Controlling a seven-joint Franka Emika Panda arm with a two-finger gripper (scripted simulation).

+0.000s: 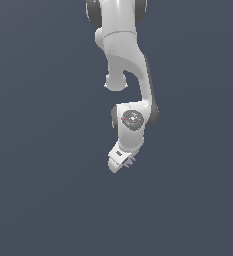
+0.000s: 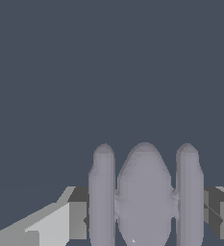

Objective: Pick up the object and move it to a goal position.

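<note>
Fingers (image 2: 77, 218) clamped on the ridged lavender-grey piece (image 2: 144, 197), held off a plain slate-blue background.
White arm (image 1: 130, 80) hangs from above, wrist bent, gripper (image 1: 123, 164) angled toward the exterior view's left; the piece (image 1: 130, 162) sits at its tip.

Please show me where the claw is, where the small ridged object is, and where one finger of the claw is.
claw (image 1: 122, 164): exterior view, between its fingertips.
ridged object (image 2: 144, 197): wrist view, on its wide middle lobe.
finger (image 2: 77, 218): wrist view, on the grey pad beside the object.
</note>
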